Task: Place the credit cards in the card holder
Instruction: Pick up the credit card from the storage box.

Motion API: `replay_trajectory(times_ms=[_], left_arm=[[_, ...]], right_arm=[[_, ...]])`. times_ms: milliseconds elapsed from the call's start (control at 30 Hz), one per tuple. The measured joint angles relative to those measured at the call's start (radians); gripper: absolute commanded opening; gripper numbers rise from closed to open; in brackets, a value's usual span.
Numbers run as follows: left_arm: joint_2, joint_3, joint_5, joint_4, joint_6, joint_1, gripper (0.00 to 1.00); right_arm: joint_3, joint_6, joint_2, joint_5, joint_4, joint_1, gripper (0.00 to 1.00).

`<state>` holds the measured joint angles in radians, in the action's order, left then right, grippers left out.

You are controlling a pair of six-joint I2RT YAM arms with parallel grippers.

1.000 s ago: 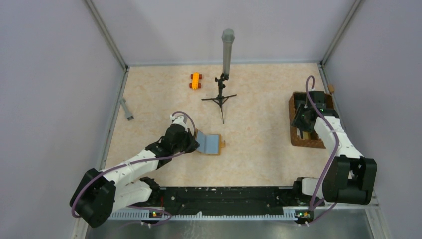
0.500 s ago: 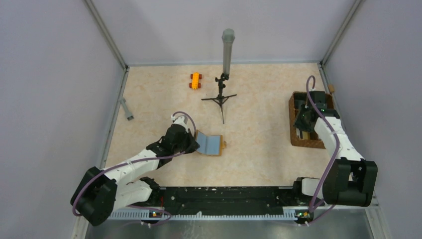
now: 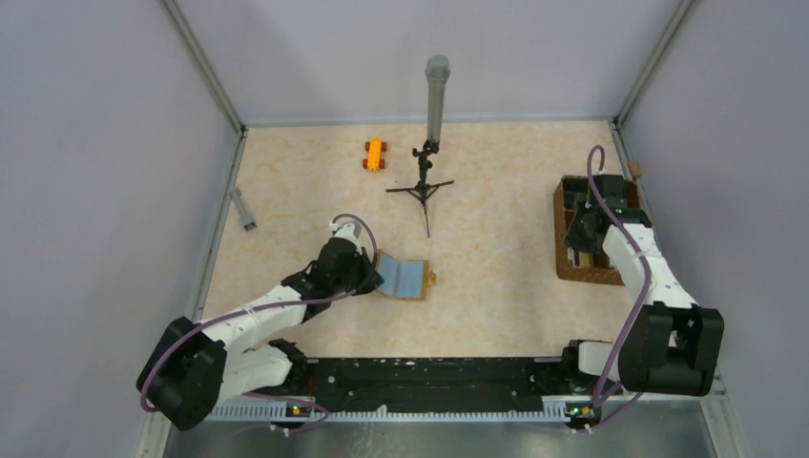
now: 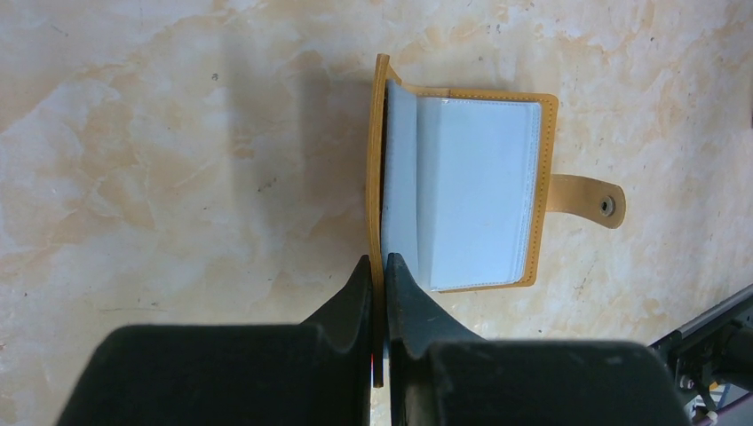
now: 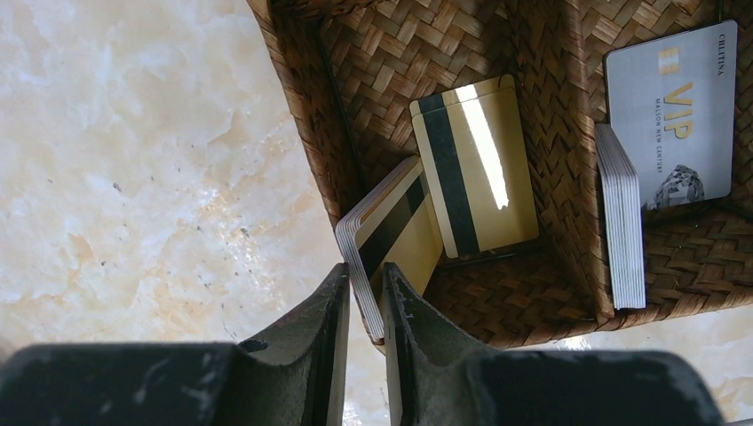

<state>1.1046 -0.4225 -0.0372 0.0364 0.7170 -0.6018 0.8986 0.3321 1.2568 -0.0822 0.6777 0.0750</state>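
The mustard-orange card holder lies open on the table, its pale blue clear sleeves facing up and its snap tab to the right. My left gripper is shut on its left cover, which stands on edge between the fingertips. My right gripper hangs over the wicker basket. Its jaws are a narrow gap apart around the edge of a leaning card stack. A gold striped card, a silvery grey VIP card and another grey stack lie in the basket.
The brown wicker basket stands at the right wall. An orange toy car and a black tripod with a grey tube stand at the back. A grey bar lies by the left wall.
The right gripper has shifted slightly over the basket. The left gripper and the wallet have hardly moved.
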Motion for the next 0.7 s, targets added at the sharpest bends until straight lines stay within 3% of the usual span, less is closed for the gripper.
replay_trajectory(times_ms=[367,700], left_arm=[[0.007,0.0,-0.004,-0.003,0.0,0.0,0.04],[0.019,0.0,-0.013,-0.009,0.0,0.0,0.03]], right_arm=[[0.009,0.0,-0.013,-0.004,0.012,0.0,0.12],[0.014,-0.001,-0.013,-0.019,0.019,0.0,0.0]])
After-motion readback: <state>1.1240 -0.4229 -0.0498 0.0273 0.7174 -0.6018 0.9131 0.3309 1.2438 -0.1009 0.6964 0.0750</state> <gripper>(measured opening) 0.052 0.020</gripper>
